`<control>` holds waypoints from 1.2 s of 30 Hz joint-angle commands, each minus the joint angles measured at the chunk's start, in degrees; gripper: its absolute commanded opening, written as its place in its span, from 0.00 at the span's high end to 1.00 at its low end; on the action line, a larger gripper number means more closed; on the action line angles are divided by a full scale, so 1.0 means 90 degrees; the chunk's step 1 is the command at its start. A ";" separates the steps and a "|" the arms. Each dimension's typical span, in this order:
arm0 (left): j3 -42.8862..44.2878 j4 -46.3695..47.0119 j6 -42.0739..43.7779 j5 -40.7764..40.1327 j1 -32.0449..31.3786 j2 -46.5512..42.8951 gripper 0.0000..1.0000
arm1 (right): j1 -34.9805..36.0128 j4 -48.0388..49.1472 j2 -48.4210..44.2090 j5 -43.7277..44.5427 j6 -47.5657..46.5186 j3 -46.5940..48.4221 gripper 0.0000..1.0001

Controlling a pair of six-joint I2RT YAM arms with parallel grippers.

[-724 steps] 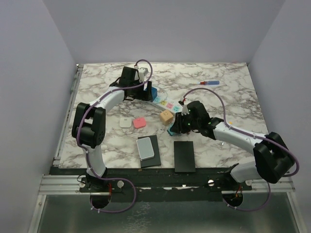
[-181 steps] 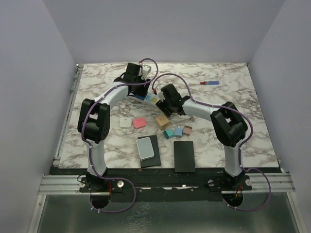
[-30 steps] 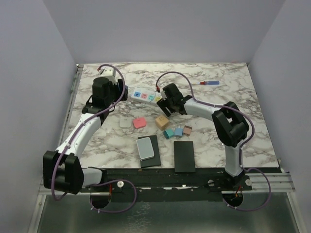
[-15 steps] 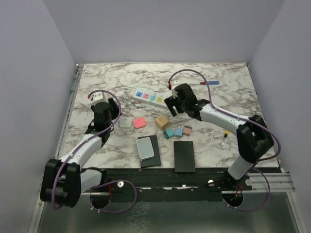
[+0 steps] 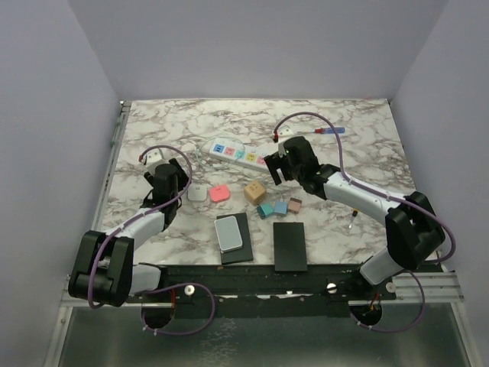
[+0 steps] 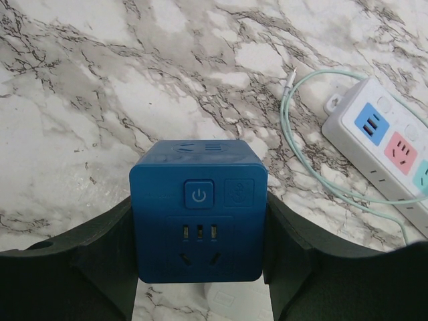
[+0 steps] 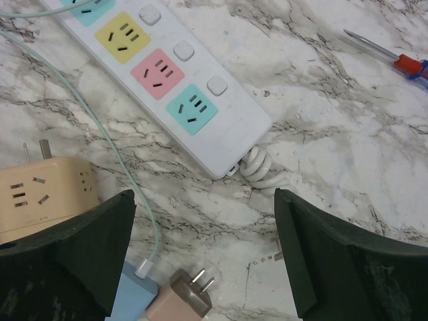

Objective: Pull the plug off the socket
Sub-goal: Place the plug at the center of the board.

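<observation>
Our left claw (image 6: 198,227) is pinching the blue plastic cube plug (image 6: 198,180), with one dark finger on each side (the cube's power button faces the wrist camera). The cube is over the white marble table (image 6: 80,100), near its left side and well apart from the long white plastic socket strip (image 5: 241,155). That strip lies flat toward the far middle of the table, its blue, pink, yellow and teal faces up. Our right claw (image 7: 204,221) is spread wide over the strip's end with the curly white cord. A thin mint-green cable (image 7: 114,160) runs beside a tan cube plug (image 7: 40,194)
</observation>
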 commanded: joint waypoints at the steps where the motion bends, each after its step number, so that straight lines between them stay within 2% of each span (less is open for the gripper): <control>1: -0.0062 0.0347 -0.0304 -0.0164 0.0039 -0.0003 0.96 | -0.0027 0.0171 -0.0288 0.0213 0.0084 -0.0126 0.10; 4: -0.0132 0.0357 -0.0365 -0.0049 0.0038 0.0005 0.96 | -0.0032 0.0190 -0.0301 0.0238 0.0085 -0.0192 0.10; 9: -0.0132 0.0261 -0.0348 0.0013 0.0058 0.0121 0.85 | -0.0026 0.0248 -0.0254 0.0324 0.0135 -0.0260 0.10; 16: -0.0042 0.0086 -0.0385 0.0232 0.0070 0.0282 0.82 | -0.0026 0.0331 -0.0352 0.0413 0.0158 -0.0339 0.10; 24: -0.0156 0.0124 -0.0476 0.0359 0.0068 0.0235 0.59 | -0.0124 0.0212 -0.0372 0.0745 0.0447 -0.0340 0.09; 29: -0.0193 0.0118 -0.0476 0.0312 0.0070 0.0134 0.34 | -0.0220 0.0149 -0.0465 0.0708 0.0628 -0.0358 0.09; 36: -0.0224 0.0119 -0.0490 0.0298 0.0070 -0.0019 0.18 | -0.0241 0.0120 -0.0539 0.0718 0.0684 -0.0386 0.09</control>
